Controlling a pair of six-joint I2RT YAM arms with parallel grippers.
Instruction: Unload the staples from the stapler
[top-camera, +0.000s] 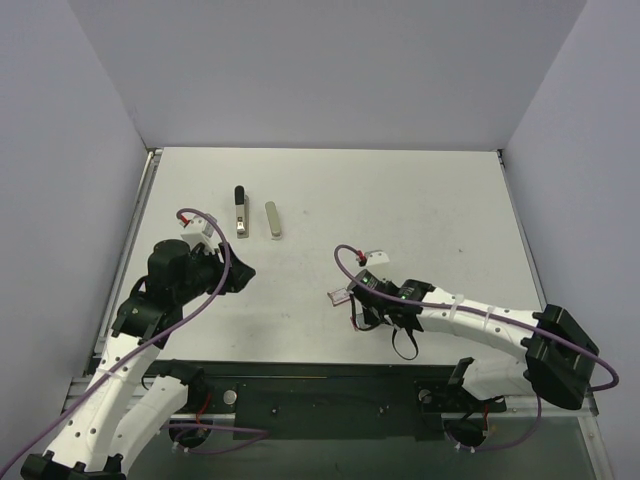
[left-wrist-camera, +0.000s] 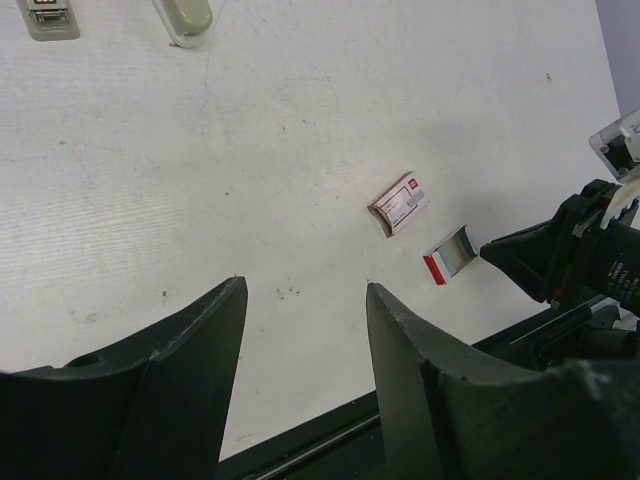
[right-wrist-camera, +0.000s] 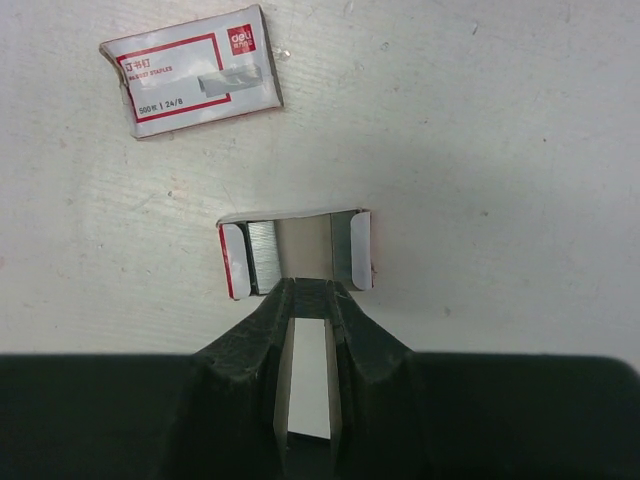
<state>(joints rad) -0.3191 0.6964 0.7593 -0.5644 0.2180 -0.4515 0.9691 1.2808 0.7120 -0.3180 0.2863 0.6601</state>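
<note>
Two risks stand out, both at the right gripper (right-wrist-camera: 305, 292). Its jaws are drawn almost together on what looks like a short dark-grey staple strip (right-wrist-camera: 314, 380) held crosswise between their tips. Their tips sit at the near edge of the open staple tray (right-wrist-camera: 232, 265).

The tray is light card and lies loose on the table (top-camera: 400, 190). As I judge it, a forward push with the tips low would slide the tray off ahead of the jaws. The strip would then not seat in the bare gap between the staples stacked at each side.

The strip itself is likely brittle. Too hard a pinch, or a tilt on release, could break it and scatter pieces beyond the tray. The red-and-white box sleeve (right-wrist-camera: 190, 70) lies ahead and to the left of these jaws, apart from the tray, and could be nudged too.

The left gripper (left-wrist-camera: 305, 290) is spread wide over bare table, with nothing between its fingers. The stapler (top-camera: 240, 212) lies well ahead of those jaws and off to their left, just beside the olive-grey bar (top-camera: 273, 220). Neither arm touches it. Whether any staples remain in it cannot be told.
</note>
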